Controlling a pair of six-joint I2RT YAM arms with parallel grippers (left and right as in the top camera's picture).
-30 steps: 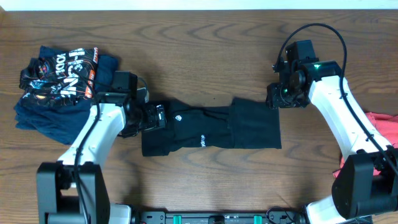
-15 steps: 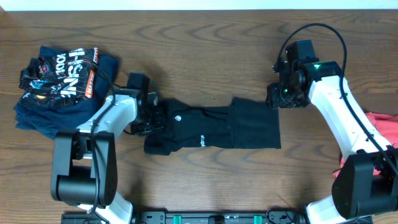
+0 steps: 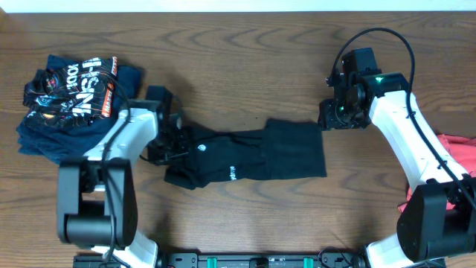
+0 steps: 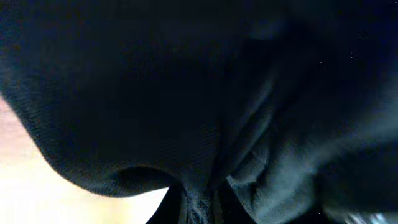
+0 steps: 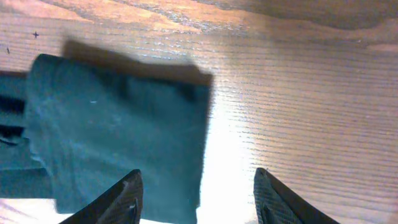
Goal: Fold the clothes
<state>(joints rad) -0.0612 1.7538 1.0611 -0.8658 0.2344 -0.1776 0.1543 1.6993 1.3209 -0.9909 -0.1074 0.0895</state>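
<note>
overhead view: black garment (image 3: 245, 160) is clamped at its left end by left end effector (image 3: 174, 142); right end effector (image 3: 332, 116) is open, empty. a pull leftward is judged next.

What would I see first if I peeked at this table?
A long black garment lies across the middle of the wooden table, with the left end effector pinching its left end. Next come the colourful printed clothes pile at the far left and a pink cloth peeking in at the right edge.
</note>
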